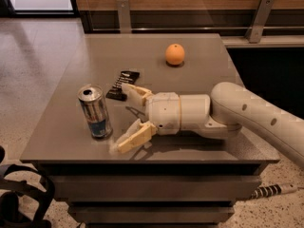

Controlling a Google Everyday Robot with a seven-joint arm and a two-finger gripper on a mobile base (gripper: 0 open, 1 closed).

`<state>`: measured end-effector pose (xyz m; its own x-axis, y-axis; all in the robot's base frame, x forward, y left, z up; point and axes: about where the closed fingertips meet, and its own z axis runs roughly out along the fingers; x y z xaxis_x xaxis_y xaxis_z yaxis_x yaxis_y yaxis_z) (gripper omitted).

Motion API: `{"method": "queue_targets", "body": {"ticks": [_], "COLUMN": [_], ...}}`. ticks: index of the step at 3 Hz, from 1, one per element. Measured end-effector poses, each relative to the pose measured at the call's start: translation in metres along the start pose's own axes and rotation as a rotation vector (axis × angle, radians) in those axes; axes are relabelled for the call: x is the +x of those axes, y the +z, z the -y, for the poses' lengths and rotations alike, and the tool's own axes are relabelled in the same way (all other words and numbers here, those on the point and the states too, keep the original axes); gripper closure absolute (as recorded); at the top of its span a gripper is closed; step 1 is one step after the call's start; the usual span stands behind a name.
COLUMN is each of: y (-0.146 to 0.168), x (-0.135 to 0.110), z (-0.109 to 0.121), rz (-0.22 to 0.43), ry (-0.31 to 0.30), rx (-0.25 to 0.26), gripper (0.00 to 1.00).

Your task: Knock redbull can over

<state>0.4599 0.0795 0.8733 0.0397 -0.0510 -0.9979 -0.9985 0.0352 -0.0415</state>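
The redbull can (95, 111) stands upright near the table's front left, silver with blue panels and a pull-tab top. My gripper (124, 118) lies low over the table just right of the can, pointing left at it. Its fingers are spread open and hold nothing. The near fingertip (119, 146) almost reaches the can's base; the far fingertip (128, 89) is behind and right of the can. A small gap still shows between can and fingers.
An orange (175, 54) sits at the back right of the grey table (199, 46). A dark flat packet (122, 84) lies behind the far finger. The table's left and front edges are close to the can. A wall rail runs behind.
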Motion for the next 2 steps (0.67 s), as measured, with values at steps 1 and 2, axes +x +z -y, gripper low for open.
{"method": "queue_targets", "body": {"ticks": [1, 2], "y": [0.0156, 0.0224], "x": [0.0045, 0.0054], "z": [-0.0005, -0.0001], "rz": [0.004, 0.012], "ry": [0.013, 0.012], "rx": [-0.033, -0.048], "gripper": [0.01, 0.25]}}
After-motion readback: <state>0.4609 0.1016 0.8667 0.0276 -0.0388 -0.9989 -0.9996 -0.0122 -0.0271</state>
